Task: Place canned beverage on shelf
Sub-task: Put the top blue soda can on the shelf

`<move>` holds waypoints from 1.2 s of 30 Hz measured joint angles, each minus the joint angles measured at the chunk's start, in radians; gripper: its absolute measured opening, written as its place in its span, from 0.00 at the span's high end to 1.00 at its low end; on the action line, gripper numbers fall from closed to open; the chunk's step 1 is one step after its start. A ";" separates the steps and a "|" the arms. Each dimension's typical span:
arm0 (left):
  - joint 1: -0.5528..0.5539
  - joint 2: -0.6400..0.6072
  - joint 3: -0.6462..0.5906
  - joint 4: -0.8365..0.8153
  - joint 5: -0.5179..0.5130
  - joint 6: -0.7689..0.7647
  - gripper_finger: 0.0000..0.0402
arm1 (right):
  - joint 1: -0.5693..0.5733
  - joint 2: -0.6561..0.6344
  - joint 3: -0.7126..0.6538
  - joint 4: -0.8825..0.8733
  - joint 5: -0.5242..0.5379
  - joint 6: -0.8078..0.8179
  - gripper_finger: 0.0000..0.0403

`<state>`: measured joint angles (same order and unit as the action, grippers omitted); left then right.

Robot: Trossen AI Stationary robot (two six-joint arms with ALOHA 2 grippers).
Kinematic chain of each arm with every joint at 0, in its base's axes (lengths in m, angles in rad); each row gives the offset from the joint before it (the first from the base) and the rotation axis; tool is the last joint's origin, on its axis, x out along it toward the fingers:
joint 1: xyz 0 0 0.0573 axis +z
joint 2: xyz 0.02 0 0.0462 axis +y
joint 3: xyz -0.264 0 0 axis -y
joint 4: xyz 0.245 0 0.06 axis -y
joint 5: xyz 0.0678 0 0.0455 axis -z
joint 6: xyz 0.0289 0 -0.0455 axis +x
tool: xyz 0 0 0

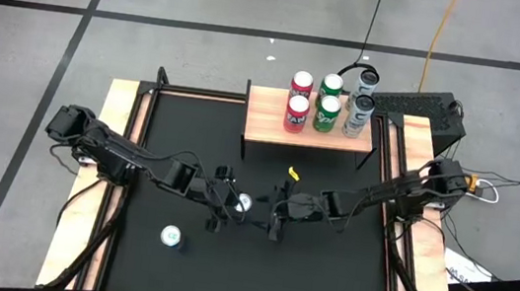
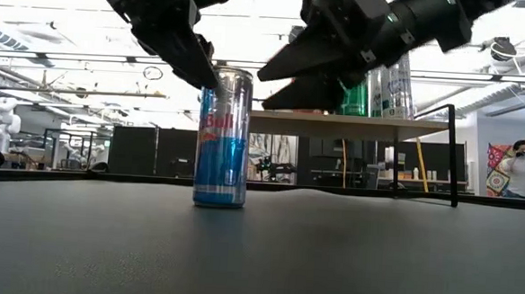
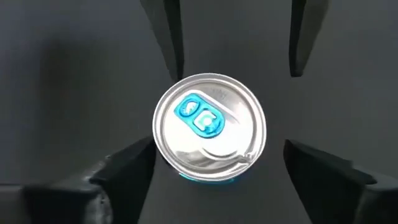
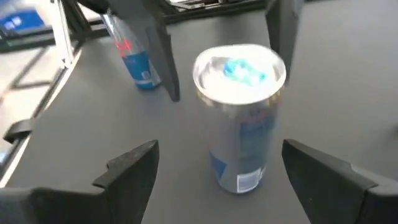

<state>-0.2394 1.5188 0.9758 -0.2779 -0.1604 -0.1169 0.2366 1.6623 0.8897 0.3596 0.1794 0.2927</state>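
A slim blue-and-silver can (image 1: 245,202) stands upright on its base on the black table (image 1: 324,273), and shows in the low view (image 2: 222,136). My left gripper (image 1: 221,203) is open above it. Its fingers (image 3: 134,165) stand on either side of the can's top (image 3: 210,127) with gaps. My right gripper (image 1: 276,217) is open just to the can's right, its fingers slanting down toward it, with the can (image 4: 239,118) between and ahead of them. The wood-top shelf (image 1: 272,132) stands at the table's far side.
Several cans, red (image 1: 298,105), green (image 1: 329,102) and silver (image 1: 360,103), stand on the right two thirds of the shelf; its left third is bare. A second blue-and-silver can (image 1: 170,237) stands near the front left. A small yellow piece (image 1: 293,173) lies in front of the shelf.
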 joint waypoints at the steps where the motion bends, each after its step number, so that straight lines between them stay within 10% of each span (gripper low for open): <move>1: 0.000 0.000 0.003 -0.002 0.000 0.000 0.12 | -0.002 0.000 0.028 -0.042 0.002 -0.016 0.18; 36: -0.114 -0.177 0.015 -0.259 -0.372 -0.110 0.03 | -0.075 0.104 0.237 -0.188 -0.077 -0.072 0.30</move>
<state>-0.3538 1.3418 0.9905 -0.5369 -0.5320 -0.2268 0.1619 1.7660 1.1267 0.1718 0.1024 0.2207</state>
